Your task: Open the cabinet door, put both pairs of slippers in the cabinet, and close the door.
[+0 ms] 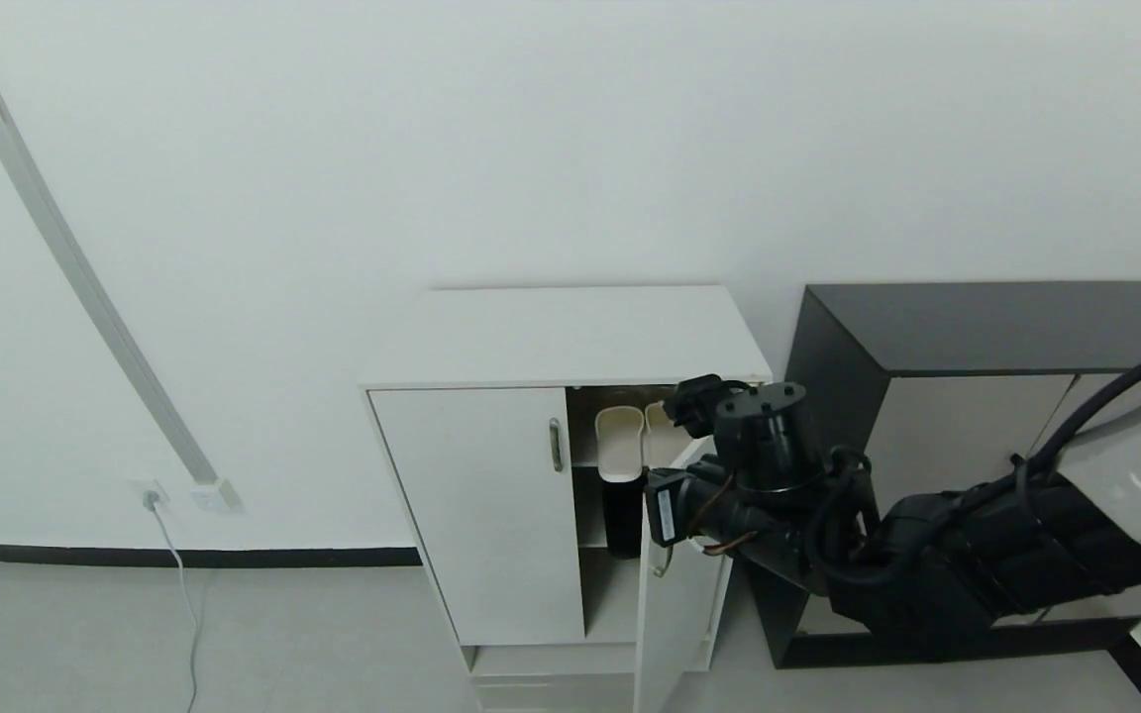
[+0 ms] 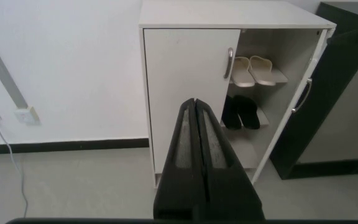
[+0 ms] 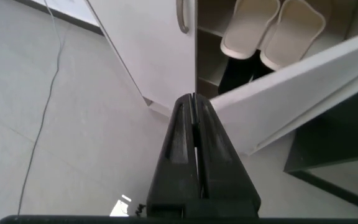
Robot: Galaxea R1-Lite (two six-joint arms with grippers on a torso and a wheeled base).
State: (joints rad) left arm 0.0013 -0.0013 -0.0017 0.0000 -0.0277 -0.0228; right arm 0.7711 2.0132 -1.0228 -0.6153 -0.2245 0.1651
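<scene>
Cabinet [image 1: 570,332]: white, set against the wall; I count 2 doors.
Left door [image 1: 481,505]: shut, with its handle at the inner edge.
Right door [image 1: 674,594]: standing open toward the robot; in the head view the right arm sits at its outer face.
White slippers [image 2: 257,68]: 1 pair, side by side on the upper shelf in the open right half.
Black slippers [image 2: 241,112]: 1 pair on the shelf directly below the white pair.
Left gripper [image 2: 195,102]: fingers pressed together with nothing between them; well back from the cabinet, facing the left door.
Right gripper [image 3: 194,98]: fingers pressed together, nothing pinched; tip near the open door's edge, and I cannot tell whether it touches.
Surroundings: dark cabinet [image 1: 977,327] just right of the white one; wall socket [image 1: 147,492] with a cable off to the left.
</scene>
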